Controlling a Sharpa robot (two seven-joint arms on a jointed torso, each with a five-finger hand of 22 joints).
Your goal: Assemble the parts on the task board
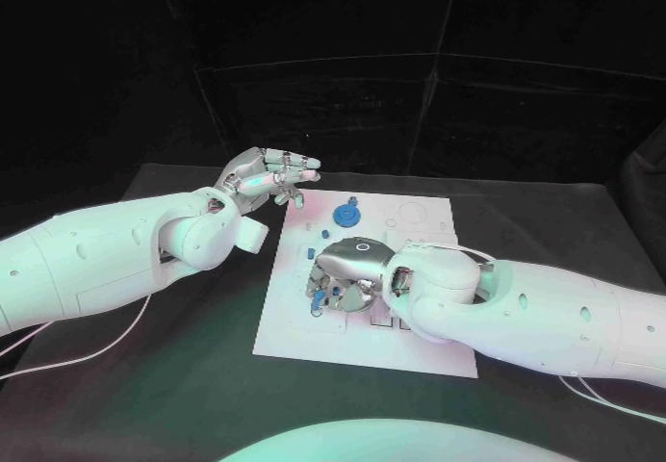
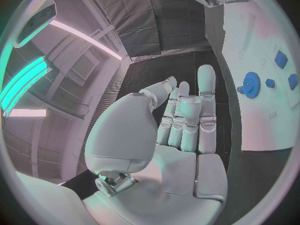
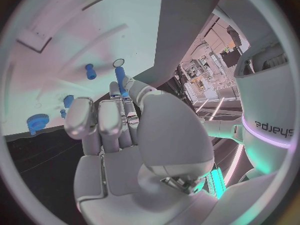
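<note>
Right hand (image 1: 364,272) pinches a blue peg (image 3: 120,80) over the task board (image 1: 417,342) (left hand (image 1: 267,176) hovers empty, fingers apart).

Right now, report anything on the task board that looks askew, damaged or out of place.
Nothing stands out. The task board lies flat on the table, the blue gear and small blue parts rest on it, and the right hand works over them.

white rounded arms (image 1: 97,252), silver jointed hands (image 1: 267,175), thin white cables (image 1: 87,351).

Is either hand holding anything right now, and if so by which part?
The right hand pinches a blue peg by its upper end, over the task board. The left hand holds nothing.
</note>
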